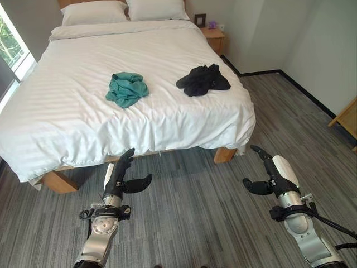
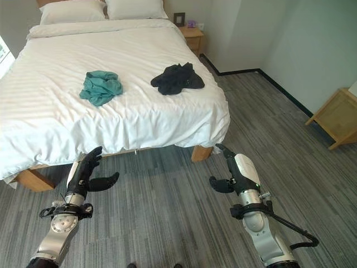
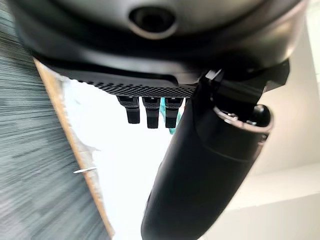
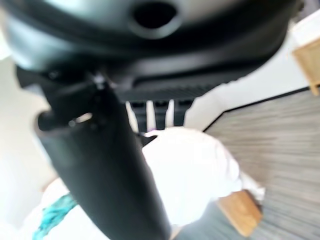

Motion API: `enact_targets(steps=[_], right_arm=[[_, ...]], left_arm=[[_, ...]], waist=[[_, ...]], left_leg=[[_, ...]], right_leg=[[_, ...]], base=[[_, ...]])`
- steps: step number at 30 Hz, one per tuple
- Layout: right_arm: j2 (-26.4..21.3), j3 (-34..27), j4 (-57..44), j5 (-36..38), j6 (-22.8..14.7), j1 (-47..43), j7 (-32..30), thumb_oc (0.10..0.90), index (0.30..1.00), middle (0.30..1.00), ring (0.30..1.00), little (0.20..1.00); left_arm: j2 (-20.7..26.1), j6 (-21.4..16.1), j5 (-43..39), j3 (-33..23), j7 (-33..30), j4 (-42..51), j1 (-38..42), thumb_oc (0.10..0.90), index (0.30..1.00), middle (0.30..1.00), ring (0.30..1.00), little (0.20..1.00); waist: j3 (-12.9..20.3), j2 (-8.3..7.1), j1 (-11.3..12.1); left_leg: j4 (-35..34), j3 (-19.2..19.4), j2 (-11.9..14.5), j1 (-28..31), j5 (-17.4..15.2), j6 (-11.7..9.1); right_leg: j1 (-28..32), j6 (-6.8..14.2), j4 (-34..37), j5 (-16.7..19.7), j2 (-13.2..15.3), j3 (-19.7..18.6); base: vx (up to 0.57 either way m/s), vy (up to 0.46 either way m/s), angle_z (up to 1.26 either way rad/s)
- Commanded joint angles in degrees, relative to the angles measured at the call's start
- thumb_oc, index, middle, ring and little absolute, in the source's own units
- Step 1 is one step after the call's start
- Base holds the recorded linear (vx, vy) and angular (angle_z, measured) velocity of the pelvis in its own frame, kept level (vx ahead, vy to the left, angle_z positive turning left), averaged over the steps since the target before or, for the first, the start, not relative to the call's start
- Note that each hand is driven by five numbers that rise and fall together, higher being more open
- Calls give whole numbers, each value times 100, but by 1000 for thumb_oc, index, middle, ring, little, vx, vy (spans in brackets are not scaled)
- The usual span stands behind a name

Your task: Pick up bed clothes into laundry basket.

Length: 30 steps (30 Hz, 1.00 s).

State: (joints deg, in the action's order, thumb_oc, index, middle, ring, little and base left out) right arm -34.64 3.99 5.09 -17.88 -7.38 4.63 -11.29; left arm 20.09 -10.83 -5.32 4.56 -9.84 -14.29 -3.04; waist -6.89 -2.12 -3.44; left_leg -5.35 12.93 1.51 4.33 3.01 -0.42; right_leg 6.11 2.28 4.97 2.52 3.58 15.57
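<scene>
A crumpled teal garment lies on the white bed, a little left of its middle. A crumpled black garment lies to its right, near the bed's right edge. My left hand hovers over the floor just in front of the bed's foot, fingers straight and thumb out, holding nothing. My right hand is raised over the floor off the bed's near right corner, also open and empty. The teal garment also shows in the right wrist view, past the right hand.
Two pillows lie at the head of the bed. A wooden nightstand stands by the far right corner. Another wooden piece of furniture stands at the right wall. A window is on the left. Grey striped floor spreads in front.
</scene>
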Motion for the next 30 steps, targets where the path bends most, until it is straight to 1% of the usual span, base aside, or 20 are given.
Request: enact_targets(steps=[1,3,4,6,8,9,10,12,13,14,16,17,19,20,21,23,24,26,27,30], right_arm=[[-67,-522,-521,106,-481,-352,-272,800,900,900,900,900],[16,-500,-585,131,-467,-380,-241,800,900,900,900,900],[94,-422,-591,151,-432,-482,-219,800,900,900,900,900],[130,-420,-637,127,-410,-495,-199,800,900,900,900,900],[193,-458,-676,165,-407,-414,-164,800,900,900,900,900],[223,-531,-697,227,-420,-227,-146,800,900,900,900,900],[188,-558,-724,198,-408,-95,-111,800,900,900,900,900],[194,-578,-721,233,-417,-50,-81,800,900,900,900,900],[160,-599,-715,306,-451,-18,-73,800,900,900,900,900],[134,-624,-745,347,-479,-3,-88,800,900,900,900,900],[26,-700,-794,434,-513,27,-123,800,900,900,900,900],[-5,-711,-765,478,-483,42,-113,800,900,900,900,900],[-60,-682,-699,469,-398,-3,-62,800,900,900,900,900],[-75,-697,-684,513,-396,22,-18,800,900,900,900,900],[-77,-697,-685,515,-397,27,-17,800,900,900,900,900],[-91,-724,-619,537,-413,73,-9,800,900,900,900,900],[-132,-712,-564,543,-414,70,-23,800,900,900,900,900],[-225,-703,-477,526,-390,-23,-62,800,900,900,900,900],[-230,-700,-470,525,-387,-29,-65,800,900,900,900,900],[-265,-726,-532,450,-351,-62,-46,800,900,900,900,900]], left_arm=[[334,-416,146,-274,-272,762,334,800,900,900,900,900],[320,-366,96,-361,-300,847,235,800,900,900,900,900],[334,-312,130,-397,-362,856,247,800,900,900,900,900],[331,-277,167,-434,-353,888,246,800,900,900,900,900],[319,-248,251,-432,-341,828,267,800,900,900,900,900],[305,-247,264,-389,-305,772,306,800,900,900,900,900],[332,-248,350,-414,-234,770,265,800,900,900,900,900],[324,-219,414,-440,-192,767,190,800,900,900,900,900],[298,-219,418,-464,-175,766,133,800,900,900,900,900],[251,-231,351,-474,-166,821,89,800,900,900,900,900],[184,-248,203,-433,-164,856,85,800,900,900,900,900],[141,-258,161,-394,-174,851,72,800,900,900,900,900],[77,-261,136,-361,-177,818,36,800,900,900,900,900],[56,-257,162,-360,-150,845,-31,800,900,900,900,900],[54,-255,163,-358,-150,848,-37,800,900,900,900,900],[75,-222,255,-361,-69,878,-110,800,900,900,900,900],[72,-183,285,-339,-62,858,-141,800,900,900,900,900],[59,-116,314,-268,-73,805,-112,800,900,900,900,900],[54,-113,316,-263,-77,799,-106,800,900,900,900,900],[41,-80,340,-321,-92,841,-211,800,900,900,900,900]], waist=[[109,6,217],[-61,11,240],[-245,100,218],[-285,133,222],[-322,107,177],[-362,84,73],[-312,49,54],[-287,40,56],[-315,19,92],[-377,-8,137],[-571,-74,200],[-648,-148,251],[-720,-185,331],[-680,-160,373],[-674,-173,384],[-554,-79,382],[-500,-4,402],[-390,72,447],[-381,71,442],[-195,108,408]], left_leg=[[35,91,366,49,-365,-296],[35,141,347,82,-418,-199],[35,195,412,142,-439,-172],[35,247,465,155,-468,-188],[35,253,439,232,-526,-243],[35,146,457,339,-624,-349],[35,96,488,522,-767,-432],[114,117,501,647,-683,-464],[726,176,585,492,-712,-534],[1511,200,709,213,-570,-627],[3302,110,1071,-612,-70,-850],[3786,168,1084,-884,92,-860],[4064,342,998,-1424,-84,-783],[3511,567,994,-1685,-151,-702],[3475,590,975,-1661,-141,-696],[2365,927,1038,-1632,-60,-663],[1515,1105,1056,-1569,349,-730],[273,1122,1155,-1608,687,-799],[208,1118,1133,-1581,709,-807],[104,1158,1300,-1595,871,-803]], right_leg=[[-396,963,-728,55,881,-219],[-860,1105,-1554,144,930,-345],[-1317,1272,-2333,423,968,-262],[-1587,1272,-2633,465,1023,-158],[-1642,1195,-2251,275,1034,121],[-1616,955,-1553,48,743,248],[-1398,831,-985,39,660,286],[-1213,725,-753,88,584,263],[-973,617,-619,13,513,248],[-798,500,-539,-25,487,292],[-437,198,-332,-162,382,439],[-288,116,-274,-236,385,436],[-83,95,-190,-353,391,350],[78,176,-133,-473,379,296],[77,182,-132,-472,398,284],[227,322,-69,-576,357,248],[368,404,-41,-655,320,246],[708,584,-11,-802,354,197],[709,593,-14,-816,359,200],[1009,704,-91,-962,388,69]], base=[[-70,26,-11],[-20,35,-19],[-19,29,-35],[54,-15,-41],[254,-131,-12],[454,-305,5],[355,-271,20],[232,-195,50],[231,-266,61],[170,-304,30],[164,-314,9],[210,-243,12],[292,-83,-3],[293,21,-29],[304,68,-37],[344,138,-42],[459,196,-43],[539,186,-30],[464,130,-32],[581,185,-37]])
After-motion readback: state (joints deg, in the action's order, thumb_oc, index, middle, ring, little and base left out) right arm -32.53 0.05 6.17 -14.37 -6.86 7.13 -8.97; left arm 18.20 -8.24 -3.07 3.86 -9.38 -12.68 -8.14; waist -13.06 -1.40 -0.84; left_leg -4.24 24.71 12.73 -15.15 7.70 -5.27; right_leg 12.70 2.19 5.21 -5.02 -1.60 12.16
